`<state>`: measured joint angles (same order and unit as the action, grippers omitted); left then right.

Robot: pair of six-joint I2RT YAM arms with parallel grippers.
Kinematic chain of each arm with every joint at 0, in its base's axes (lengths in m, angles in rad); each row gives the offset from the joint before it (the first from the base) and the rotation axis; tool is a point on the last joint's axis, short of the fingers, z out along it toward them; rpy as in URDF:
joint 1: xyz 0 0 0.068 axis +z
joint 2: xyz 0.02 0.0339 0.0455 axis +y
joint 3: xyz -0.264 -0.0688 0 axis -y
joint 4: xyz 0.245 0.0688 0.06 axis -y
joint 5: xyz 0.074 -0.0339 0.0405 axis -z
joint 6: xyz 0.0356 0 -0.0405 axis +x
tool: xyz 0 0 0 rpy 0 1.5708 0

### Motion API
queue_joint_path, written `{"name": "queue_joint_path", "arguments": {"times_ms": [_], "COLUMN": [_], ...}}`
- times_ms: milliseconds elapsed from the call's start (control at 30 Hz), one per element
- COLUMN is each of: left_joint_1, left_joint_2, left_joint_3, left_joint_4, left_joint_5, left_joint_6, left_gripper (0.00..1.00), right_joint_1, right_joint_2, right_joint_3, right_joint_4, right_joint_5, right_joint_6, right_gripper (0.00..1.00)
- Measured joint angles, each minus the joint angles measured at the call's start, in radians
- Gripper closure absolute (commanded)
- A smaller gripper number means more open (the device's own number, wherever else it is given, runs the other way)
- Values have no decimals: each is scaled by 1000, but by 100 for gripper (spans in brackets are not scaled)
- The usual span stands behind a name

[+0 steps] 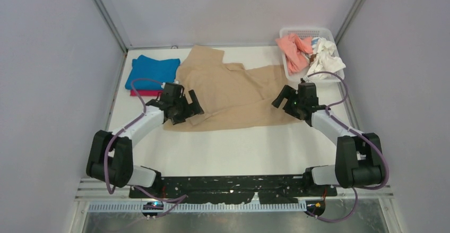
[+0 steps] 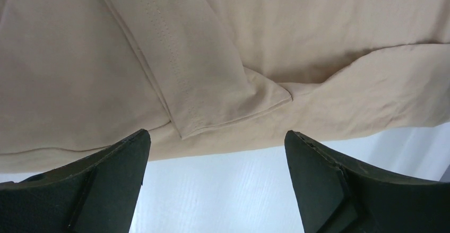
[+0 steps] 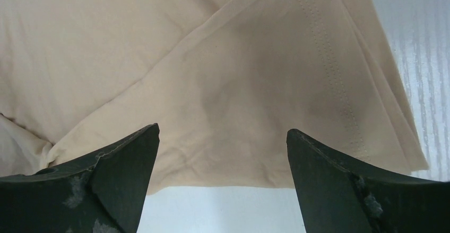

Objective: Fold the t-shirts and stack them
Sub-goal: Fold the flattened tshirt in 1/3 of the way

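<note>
Across mid-desk (image 1: 249,148) we see the tan t-shirt (image 1: 233,92) spread out w/ creases, a side edge facing the arms. Per top view, the left jaws sit at the shirt's near-left corner and the right jaws at its right edge, both close over the cloth. Both pairs of jaws stand wide apart w/ nothing pinched btwn them; whether any tip touches fabric we can't tell. Left wrist view adds what top view doesn't: a stitched, folded-over flap (image 2: 196,84) lies just ahead of the jaws, w/ the shirt's near edge running across btwn the tips and bare desk below it. Right wrist view shows a double-stitched hem (image 3: 329,68) running diagonally down to a corner near the right-hand tip, desk beyond it on the right. Only top view gives the rest: a folded blue t-shirt (image 1: 151,69) at far left, lying on a magenta t-shirt (image 1: 146,92) whose near edge peeks out, both just beside the tan one; a white mesh basket (image 1: 313,31) at far right, w/ a salmon t-shirt (image 1: 294,50) & a white t-shirt (image 1: 326,58) bunched in it, partly over the rim.
</note>
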<state>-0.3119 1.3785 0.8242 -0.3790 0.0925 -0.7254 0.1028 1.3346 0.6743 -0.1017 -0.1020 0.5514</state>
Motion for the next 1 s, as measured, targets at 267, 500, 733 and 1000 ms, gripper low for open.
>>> {"name": "queue_joint_path", "arguments": {"times_ms": [267,500,733,1000], "left_joint_1": [0,0,0,0], "left_joint_2": [146,171,151,38], "left_joint_3": [33,35,-2,-121], "left_joint_4": [46,23,57,105], "left_joint_5": [58,-14,-35,-47], "left_joint_6": [-4,5,0,-5], "left_gripper": [0,0,0,0], "right_joint_1": [0,0,0,2], "right_joint_2": [42,54,45,-97], "right_joint_3": [0,-3,-53,-136], "right_joint_4": [26,12,-11,-113], "right_joint_5": [-23,11,28,79], "right_joint_6": [-13,-23,-23,-15], "right_gripper": [5,5,5,5]}}
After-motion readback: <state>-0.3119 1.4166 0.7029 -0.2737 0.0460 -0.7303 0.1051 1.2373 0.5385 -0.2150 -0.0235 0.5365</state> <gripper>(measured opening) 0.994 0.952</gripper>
